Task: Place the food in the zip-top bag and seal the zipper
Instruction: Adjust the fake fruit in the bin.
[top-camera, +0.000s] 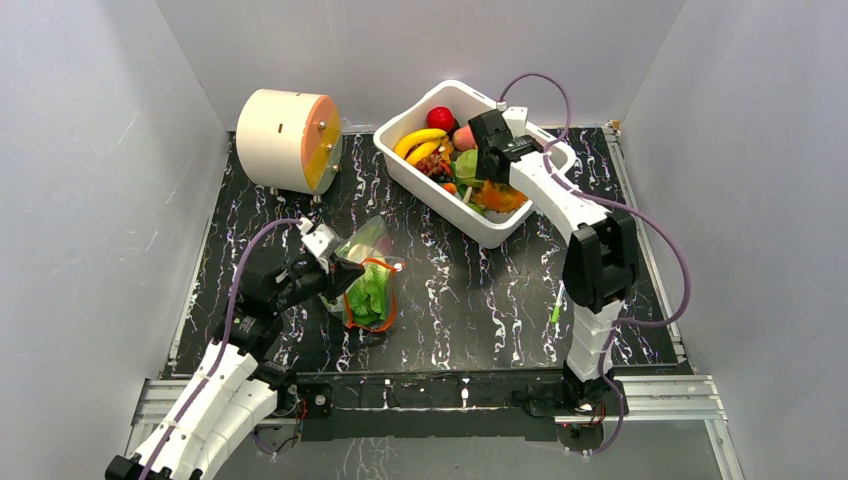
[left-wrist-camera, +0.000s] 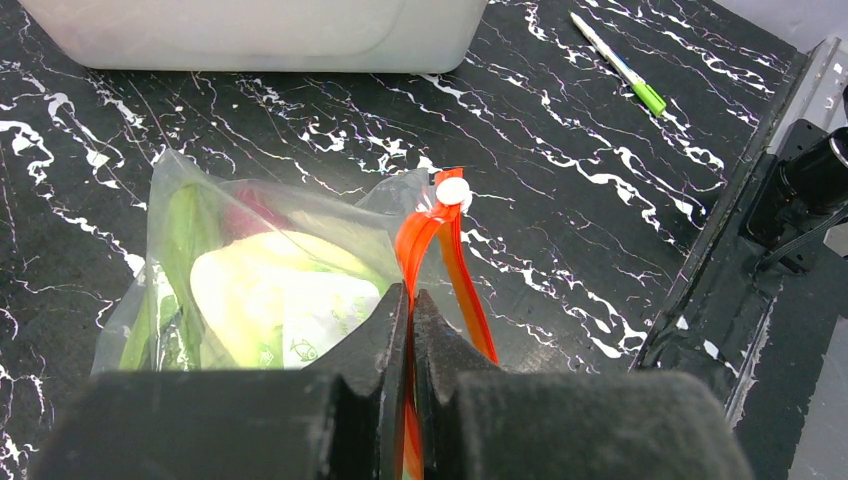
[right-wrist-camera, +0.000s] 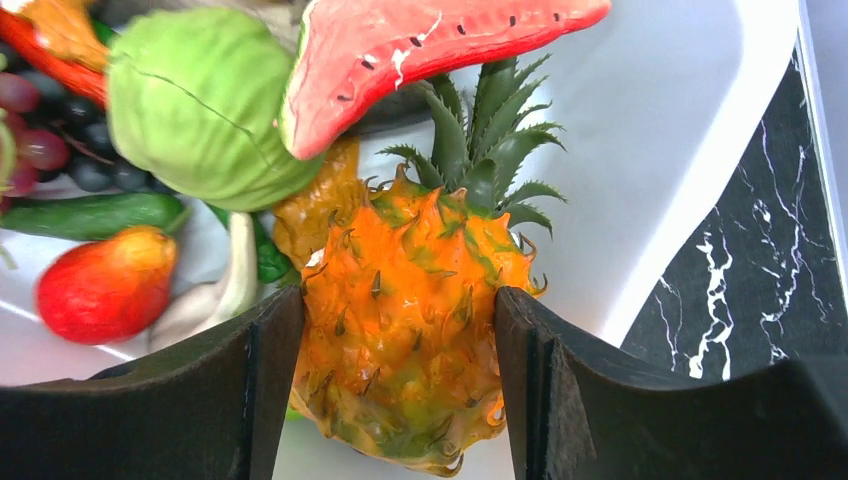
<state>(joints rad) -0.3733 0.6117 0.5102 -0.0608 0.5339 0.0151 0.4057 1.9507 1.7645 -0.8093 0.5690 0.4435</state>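
Note:
The clear zip-top bag (top-camera: 368, 285) lies on the black mat, with green leafy food (left-wrist-camera: 180, 250) and a pale yellow piece inside. Its orange-red zipper (left-wrist-camera: 425, 235) has a white slider (left-wrist-camera: 452, 190). My left gripper (top-camera: 343, 276) is shut on the zipper strip (left-wrist-camera: 411, 300), and the mouth's other lip hangs loose beside it. My right gripper (top-camera: 490, 178) is inside the white tub (top-camera: 440, 200). Its fingers press both sides of an orange toy pineapple (right-wrist-camera: 400, 330). A banana (top-camera: 420, 141), a red apple (top-camera: 440, 118), a green cabbage (right-wrist-camera: 200, 100) and a watermelon slice (right-wrist-camera: 420, 40) lie in the tub.
A cream cylinder with an orange face (top-camera: 290, 140) stands at the back left. A green-and-white pen (top-camera: 555, 305) lies on the mat by the right arm, also in the left wrist view (left-wrist-camera: 620, 65). The tub wall (left-wrist-camera: 250, 40) is just beyond the bag. Grey walls enclose the table.

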